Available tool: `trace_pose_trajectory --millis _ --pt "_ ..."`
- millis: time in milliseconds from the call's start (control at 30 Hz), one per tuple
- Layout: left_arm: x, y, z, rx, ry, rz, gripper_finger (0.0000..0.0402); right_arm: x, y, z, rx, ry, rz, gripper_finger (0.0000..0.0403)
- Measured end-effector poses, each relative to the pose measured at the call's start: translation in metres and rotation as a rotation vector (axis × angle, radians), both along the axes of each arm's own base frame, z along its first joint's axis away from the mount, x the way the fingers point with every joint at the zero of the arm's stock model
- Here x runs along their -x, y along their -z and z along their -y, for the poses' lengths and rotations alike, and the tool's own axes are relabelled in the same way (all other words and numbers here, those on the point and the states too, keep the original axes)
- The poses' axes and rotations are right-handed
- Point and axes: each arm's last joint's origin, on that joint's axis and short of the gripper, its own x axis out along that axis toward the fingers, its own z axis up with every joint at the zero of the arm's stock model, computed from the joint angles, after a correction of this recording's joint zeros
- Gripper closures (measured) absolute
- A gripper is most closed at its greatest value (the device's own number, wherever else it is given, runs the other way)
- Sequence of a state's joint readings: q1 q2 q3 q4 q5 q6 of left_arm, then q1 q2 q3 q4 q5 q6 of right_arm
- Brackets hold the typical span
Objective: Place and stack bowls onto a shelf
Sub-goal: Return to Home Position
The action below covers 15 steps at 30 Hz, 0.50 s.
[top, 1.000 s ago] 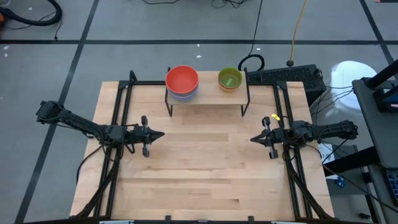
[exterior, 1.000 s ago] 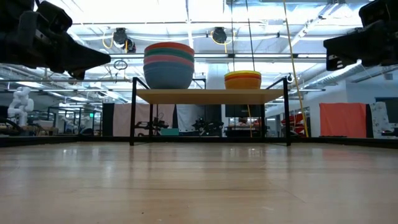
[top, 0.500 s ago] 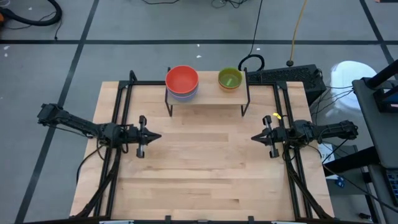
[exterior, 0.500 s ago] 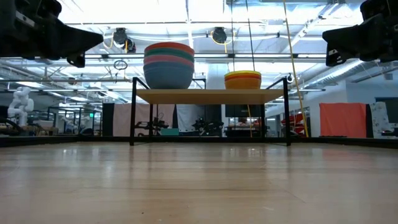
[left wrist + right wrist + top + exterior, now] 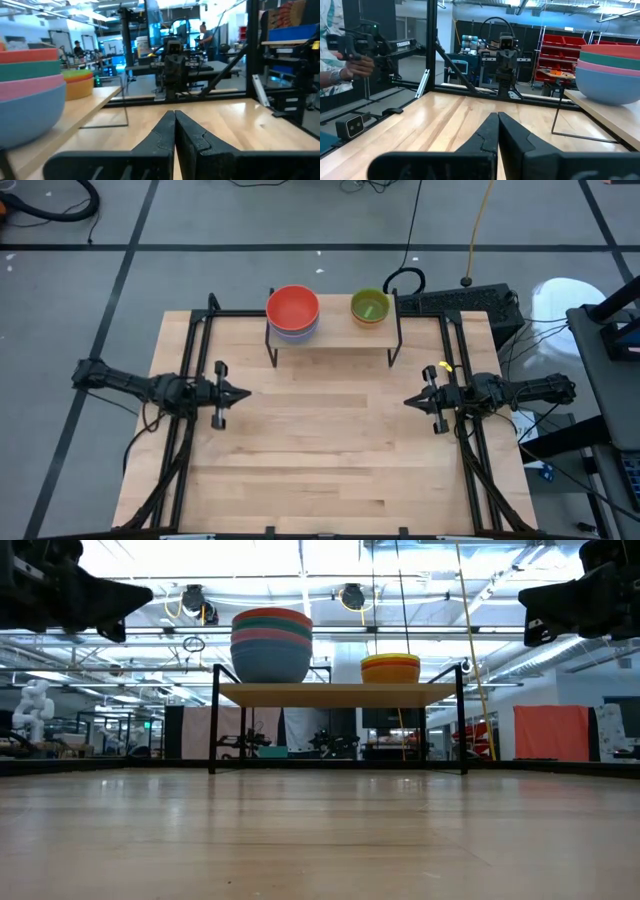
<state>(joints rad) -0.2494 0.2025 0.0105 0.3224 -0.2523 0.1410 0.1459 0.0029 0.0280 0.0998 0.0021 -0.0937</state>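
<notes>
The shelf (image 5: 333, 332) stands at the table's far edge on black wire legs. On its left part sits a stack of bowls (image 5: 293, 312), red on top, then teal, pink and blue (image 5: 271, 645). On its right part is a smaller stack (image 5: 370, 307), green inside, yellow and orange from the side (image 5: 391, 668). My left gripper (image 5: 246, 392) hovers shut over the table's left side. My right gripper (image 5: 406, 402) hovers shut over the right side. Both point toward the table's middle, well short of the shelf.
Black frame rails (image 5: 190, 350) run along the table's left and right sides. The wooden tabletop (image 5: 320, 450) lies bare between the grippers and toward the near edge. A person's hand (image 5: 350, 62) holding a device shows beyond the table in the right wrist view.
My left gripper has drawn back toward the table's left edge, staying shut. My right gripper has kept still. The bowls have not moved.
</notes>
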Motion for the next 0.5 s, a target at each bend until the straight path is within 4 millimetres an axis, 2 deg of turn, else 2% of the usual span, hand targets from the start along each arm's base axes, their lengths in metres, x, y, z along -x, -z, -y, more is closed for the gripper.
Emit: trace_pose_trajectory --millis 300,500 --pt "0.011 0.005 -0.011 0.003 -0.069 -0.02 0.0395 0.0 0.0 0.0 0.0 0.0 0.0 0.0401" --pt "0.01 0.01 -0.017 0.014 -0.109 -0.074 0.0394 0.0 0.0 0.0 0.0 0.0 0.0 0.0401"
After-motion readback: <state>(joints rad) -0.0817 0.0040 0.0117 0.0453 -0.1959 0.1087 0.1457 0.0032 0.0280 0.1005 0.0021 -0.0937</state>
